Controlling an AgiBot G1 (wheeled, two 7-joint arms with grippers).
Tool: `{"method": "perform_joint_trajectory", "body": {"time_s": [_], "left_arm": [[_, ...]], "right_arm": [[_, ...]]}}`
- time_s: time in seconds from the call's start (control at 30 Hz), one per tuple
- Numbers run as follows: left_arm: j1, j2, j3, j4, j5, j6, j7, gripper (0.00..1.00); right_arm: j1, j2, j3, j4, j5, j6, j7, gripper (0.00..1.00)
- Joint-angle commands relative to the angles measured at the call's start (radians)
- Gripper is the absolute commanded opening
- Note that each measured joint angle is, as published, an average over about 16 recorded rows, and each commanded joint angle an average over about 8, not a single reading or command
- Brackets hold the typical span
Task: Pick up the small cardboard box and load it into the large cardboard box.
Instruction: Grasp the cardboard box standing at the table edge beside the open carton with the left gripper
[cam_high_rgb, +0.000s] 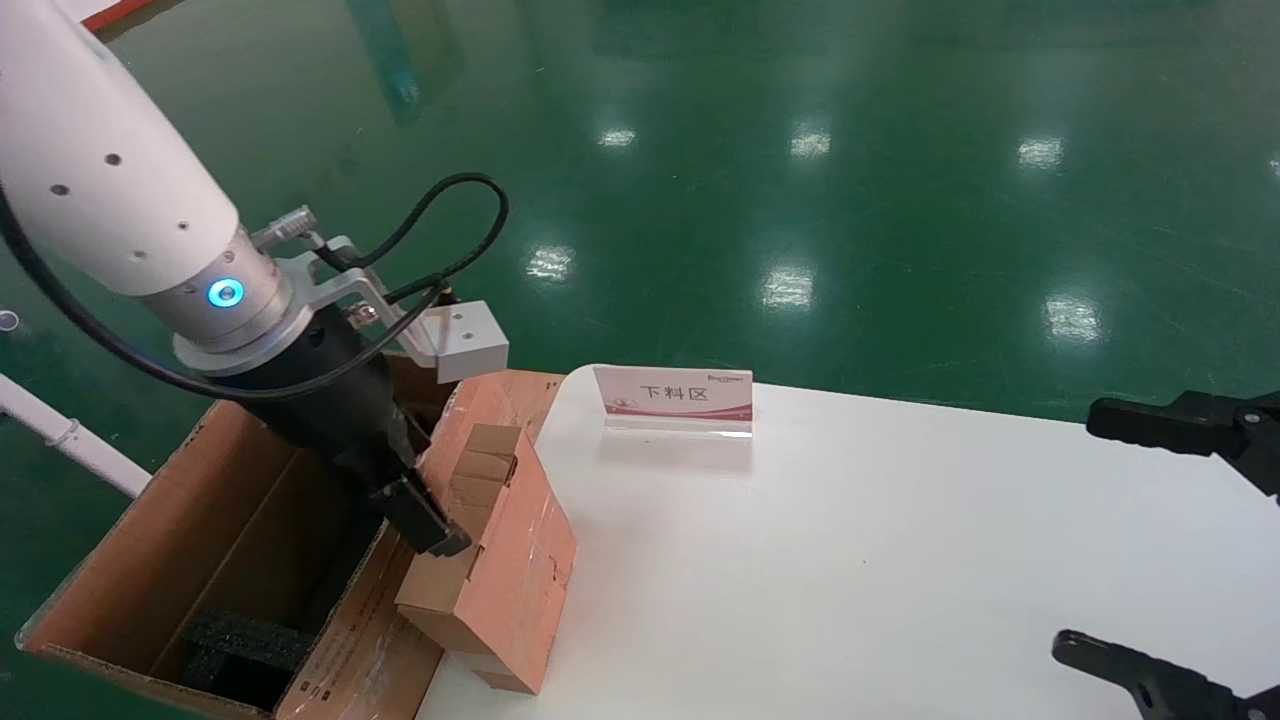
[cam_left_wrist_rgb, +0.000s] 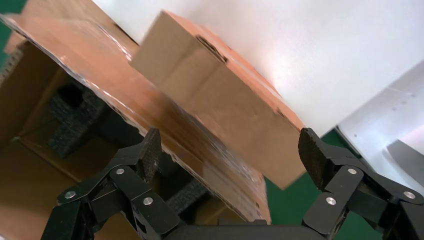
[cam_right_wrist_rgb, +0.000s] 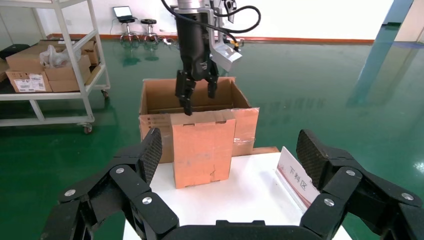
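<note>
The small cardboard box (cam_high_rgb: 510, 560), reddish-brown with stepped tabs on top, stands on edge at the white table's left edge and leans on a flap of the large cardboard box (cam_high_rgb: 200, 540). My left gripper (cam_high_rgb: 425, 520) is open at the small box's top edge, its jaws straddling the small box (cam_left_wrist_rgb: 220, 95) and the taped flap. In the right wrist view the left gripper (cam_right_wrist_rgb: 197, 92) hangs over the small box (cam_right_wrist_rgb: 202, 147), one fingertip at its top edge. The large box (cam_right_wrist_rgb: 160, 97) stands open behind it. My right gripper (cam_high_rgb: 1078, 530) is open and empty at the table's right.
Black foam inserts (cam_high_rgb: 245, 640) lie in the large box's bottom. A white-and-red sign card (cam_high_rgb: 675, 395) stands at the back of the white table (cam_high_rgb: 850, 560). A shelf cart with cartons (cam_right_wrist_rgb: 50, 65) stands farther off on the green floor.
</note>
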Motion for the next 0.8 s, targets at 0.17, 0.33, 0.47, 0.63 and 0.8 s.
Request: {"method": "perform_joint_trajectory", "body": {"time_s": [0.17, 0.33, 0.47, 0.63, 0.8], "left_arm": [[-0.019, -0.009, 0.018, 0.0, -0.022, -0.001, 0.007, 1.0], [-0.007, -0.012, 0.019, 0.024, -0.023, -0.003, 0.014, 1.0], [-0.007, -0.023, 0.042, 0.051, -0.036, 0.003, 0.017, 1.0], [-0.026, -0.022, 0.077, 0.058, -0.066, 0.01, -0.005, 1.0], [-0.027, -0.008, 0.107, 0.066, -0.123, 0.006, -0.031, 1.0]], "right_arm": [[0.0, 0.0, 0.0, 0.0, 0.0, 0.0, 0.0, 1.0], [0.0, 0.0, 0.0, 0.0, 0.0, 0.0, 0.0, 1.0], [0.0, 0.0, 0.0, -0.001, 0.001, 0.0, 0.0, 1.0], [0.0, 0.0, -0.001, -0.001, 0.001, 0.0, -0.001, 1.0], [0.001, 0.0, -0.001, -0.001, 0.001, 0.0, -0.001, 1.0]]}}
